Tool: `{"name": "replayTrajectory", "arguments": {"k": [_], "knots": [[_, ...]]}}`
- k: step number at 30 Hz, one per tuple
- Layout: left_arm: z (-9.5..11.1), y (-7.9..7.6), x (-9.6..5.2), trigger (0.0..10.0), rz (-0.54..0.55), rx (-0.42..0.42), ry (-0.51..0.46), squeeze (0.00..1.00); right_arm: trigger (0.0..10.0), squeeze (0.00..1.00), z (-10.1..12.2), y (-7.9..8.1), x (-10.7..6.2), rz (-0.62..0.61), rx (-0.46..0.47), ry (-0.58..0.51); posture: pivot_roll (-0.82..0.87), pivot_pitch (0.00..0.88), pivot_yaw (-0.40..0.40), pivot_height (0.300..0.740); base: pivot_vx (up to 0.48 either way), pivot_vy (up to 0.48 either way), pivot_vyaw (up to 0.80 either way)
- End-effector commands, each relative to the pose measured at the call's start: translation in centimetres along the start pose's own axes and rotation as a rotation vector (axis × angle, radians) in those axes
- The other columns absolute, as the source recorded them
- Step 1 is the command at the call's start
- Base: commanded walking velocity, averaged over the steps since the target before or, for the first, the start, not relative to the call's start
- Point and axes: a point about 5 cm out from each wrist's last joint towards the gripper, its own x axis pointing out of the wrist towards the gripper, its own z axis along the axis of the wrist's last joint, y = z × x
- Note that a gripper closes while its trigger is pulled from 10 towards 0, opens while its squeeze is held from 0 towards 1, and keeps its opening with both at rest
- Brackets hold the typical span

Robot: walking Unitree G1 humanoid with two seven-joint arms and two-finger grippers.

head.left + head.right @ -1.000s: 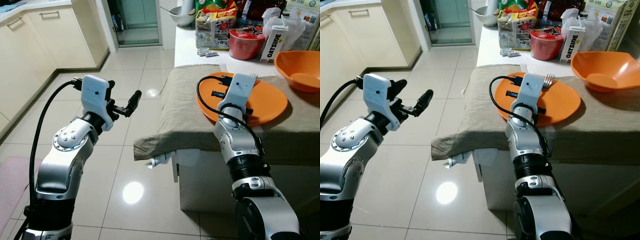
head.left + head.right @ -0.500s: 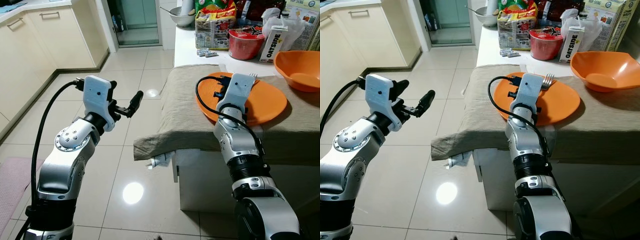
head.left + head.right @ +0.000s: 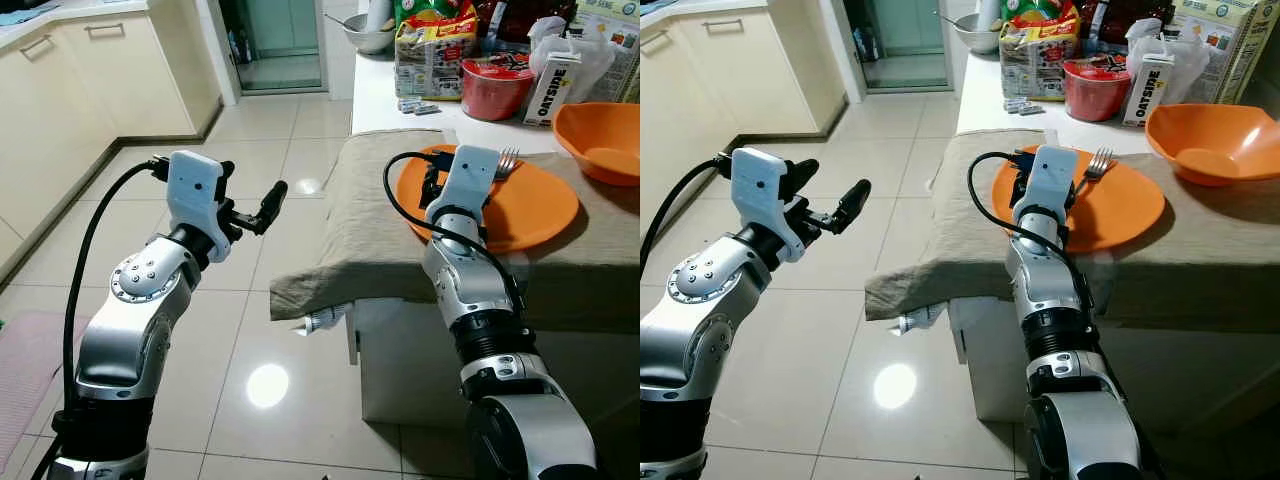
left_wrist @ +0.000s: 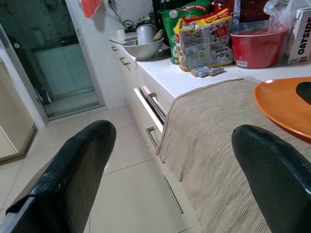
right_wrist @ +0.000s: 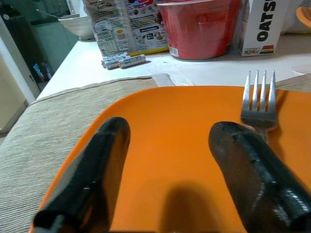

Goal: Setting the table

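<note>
An orange plate (image 3: 535,205) lies on the beige cloth (image 3: 360,230) covering the table. A silver fork (image 3: 506,160) rests on the plate's far side, tines pointing away from me. My right gripper (image 5: 167,131) hovers low over the plate, open, with bare plate between its fingers. The fork (image 5: 261,104) lies just outside one finger, apart from the gap. My left gripper (image 3: 252,180) is held up over the tiled floor to the left of the table, open and holding nothing.
An orange bowl (image 3: 605,135) sits at the table's far right. Behind it on the white counter stand a red tub (image 3: 495,85), an Oatside carton (image 3: 548,88), a snack bag (image 3: 430,50) and a metal bowl (image 3: 365,30). Cream cabinets (image 3: 70,90) line the left.
My right gripper has shifted a little to the left over the plate, so more of the fork shows beside it. The left arm has barely moved.
</note>
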Motion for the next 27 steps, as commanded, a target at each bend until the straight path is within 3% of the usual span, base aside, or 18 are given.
{"name": "replayTrajectory", "arguments": {"k": [1,6,7,8,16,21,24,25,27], "knots": [[0.1,0.2,0.1,10.0,0.013,0.013,0.004,0.00,10.0,1.00,0.6,0.8,-0.1,0.031,0.004,-0.028,-0.13,0.000,0.136,0.740,0.000,0.000,0.00],[0.1,0.3,0.2,10.0,0.014,0.015,0.003,0.00,10.0,1.00,1.9,0.9,0.0,0.010,-0.027,-0.103,-0.13,0.000,0.137,0.740,0.000,0.000,0.00],[0.1,0.3,0.2,10.0,0.014,0.017,0.002,0.00,10.0,0.27,2.7,0.8,0.1,-0.002,-0.028,-0.154,-0.13,0.000,0.137,0.740,0.000,0.000,0.00],[0.1,0.3,0.2,10.0,0.014,0.019,0.001,0.00,10.0,0.00,3.5,0.8,0.1,-0.008,-0.020,-0.198,-0.13,0.000,0.137,0.740,0.000,0.000,0.00],[0.2,0.4,0.2,10.0,0.017,0.026,-0.002,0.00,10.0,0.00,7.8,0.8,0.1,-0.022,0.011,-0.409,-0.13,0.000,0.135,0.740,0.000,0.000,0.00],[0.2,0.4,0.2,10.0,0.015,0.027,-0.003,0.00,10.0,0.00,7.7,0.7,0.9,-0.027,-0.023,-0.380,-0.12,0.000,0.135,0.740,0.000,0.000,0.00],[0.2,0.4,0.3,10.0,0.015,0.028,-0.004,0.00,10.0,0.00,7.1,-0.4,1.6,-0.082,-0.020,-0.334,-0.12,0.000,0.135,0.740,0.000,0.000,0.00],[0.2,0.4,0.3,10.0,0.015,0.028,-0.005,0.00,10.0,0.00,6.3,-1.6,2.3,-0.136,-0.008,-0.268,-0.12,0.000,0.135,0.740,0.000,0.000,0.00],[0.2,0.4,0.3,10.0,0.015,0.028,-0.004,0.00,10.0,0.00,6.0,-2.0,2.5,-0.155,-0.012,-0.248,-0.12,0.000,0.136,0.740,0.000,0.000,0.00]]}}
